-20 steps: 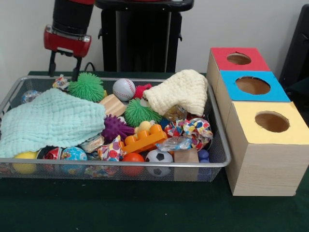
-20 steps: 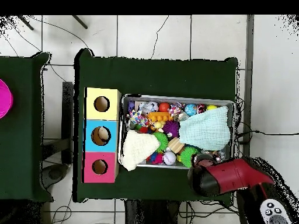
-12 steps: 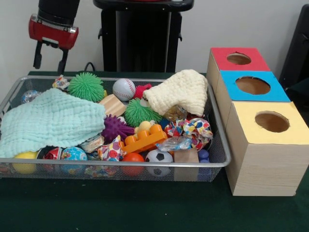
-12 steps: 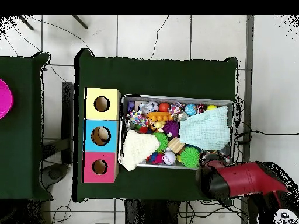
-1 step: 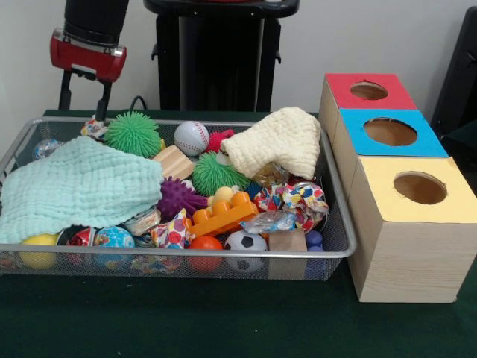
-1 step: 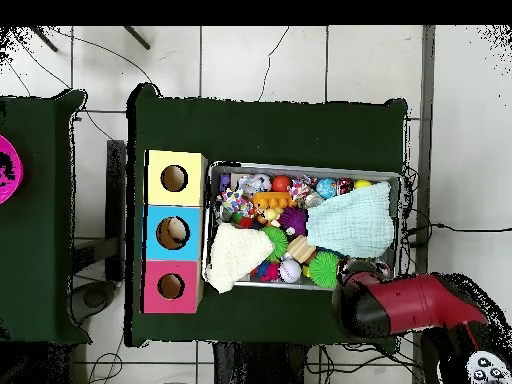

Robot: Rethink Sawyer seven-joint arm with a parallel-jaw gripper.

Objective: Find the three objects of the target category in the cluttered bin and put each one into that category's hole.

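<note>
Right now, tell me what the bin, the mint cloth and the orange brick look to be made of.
The bin looks like metal wire mesh, silvery, see-through walls. The mint cloth seems soft woven fabric, its surface crinkled and draped. The orange brick is probably hard plastic, glossy with moulded studs.

A silver wire-mesh metal bin is gleaming at centre frame. A mint waffle-weave cloth and a cream knitted cloth are looking soft and matt. The orange plastic building brick is shining smoothly. At right, the pale wood-grain box is showing matt coloured tops. Dark green felt-like table covering is lying underneath.
</note>
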